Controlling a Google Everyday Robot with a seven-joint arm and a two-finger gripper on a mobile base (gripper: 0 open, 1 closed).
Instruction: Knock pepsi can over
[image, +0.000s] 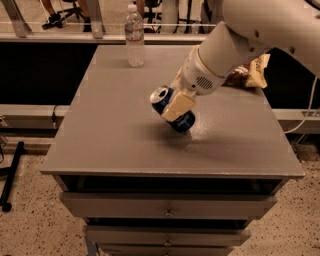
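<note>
The pepsi can (181, 121), dark blue with a silver top, is tilted steeply with its top pointing up-left, over the middle of the grey table (110, 130). My gripper (175, 107) comes in from the upper right on the white arm and is shut on the can's middle; one cream fingertip (178, 106) lies across its front. The can's lower end is at or just above the tabletop; I cannot tell if it touches.
A clear plastic water bottle (134, 36) stands upright at the table's back edge, left of centre. A snack bag (255, 70) lies at the back right, partly behind the arm. Drawers sit below the table's front edge.
</note>
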